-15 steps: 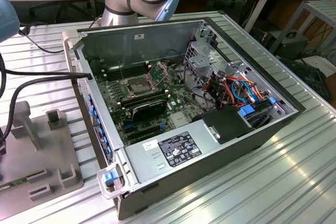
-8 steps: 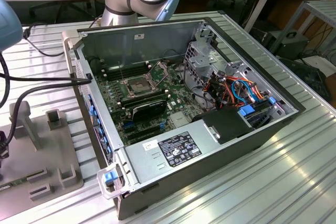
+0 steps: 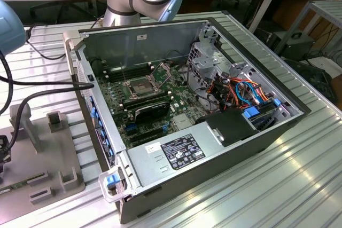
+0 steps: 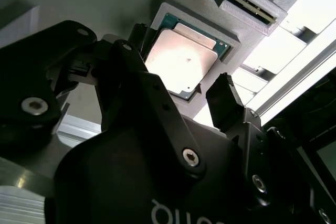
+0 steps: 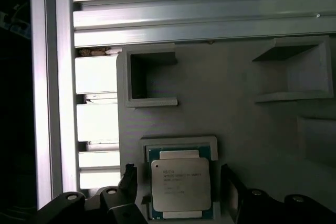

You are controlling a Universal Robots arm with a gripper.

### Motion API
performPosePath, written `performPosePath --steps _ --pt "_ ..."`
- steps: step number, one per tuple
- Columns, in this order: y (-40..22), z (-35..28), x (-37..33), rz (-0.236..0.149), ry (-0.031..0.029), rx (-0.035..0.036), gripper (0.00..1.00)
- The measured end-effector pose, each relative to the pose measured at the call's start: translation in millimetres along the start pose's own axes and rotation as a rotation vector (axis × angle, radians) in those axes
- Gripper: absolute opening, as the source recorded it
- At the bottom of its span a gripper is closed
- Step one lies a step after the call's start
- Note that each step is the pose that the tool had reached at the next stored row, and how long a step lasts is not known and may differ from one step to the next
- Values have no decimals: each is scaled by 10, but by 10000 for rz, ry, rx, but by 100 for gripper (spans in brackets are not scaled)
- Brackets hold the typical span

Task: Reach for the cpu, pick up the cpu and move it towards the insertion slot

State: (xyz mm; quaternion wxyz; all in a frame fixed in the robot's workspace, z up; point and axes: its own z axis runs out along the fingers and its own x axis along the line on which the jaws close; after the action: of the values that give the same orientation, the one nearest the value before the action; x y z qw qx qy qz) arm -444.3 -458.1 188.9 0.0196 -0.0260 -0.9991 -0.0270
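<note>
An open dark-grey metal computer case [image 3: 144, 36] is lying on its side in the middle of the ribbed aluminium table [image 3: 278, 185]. Inside, a large black rectangular card [image 3: 152, 111] is sitting on a green motherboard [image 3: 115, 97], and a grey power-supply box [image 3: 160, 156] is lining the case's near edge. A pale grey moulded fixture plate [image 3: 48, 153] is resting by the table's edge on the exterior view's left.

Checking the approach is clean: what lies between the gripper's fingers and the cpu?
Only the pale rim of the grey holder around the cpu. In both wrist views the open gripper straddles it, nothing else between.
</note>
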Motion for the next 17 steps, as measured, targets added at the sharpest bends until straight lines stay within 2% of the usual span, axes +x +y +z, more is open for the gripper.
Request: performPosePath --steps 4,5,17 --pt "0 3 -1 0 0 -2 73" --pt "0 3 -1 0 -1 -2 65" --pt "4 5 -3 -266 14 18 65"
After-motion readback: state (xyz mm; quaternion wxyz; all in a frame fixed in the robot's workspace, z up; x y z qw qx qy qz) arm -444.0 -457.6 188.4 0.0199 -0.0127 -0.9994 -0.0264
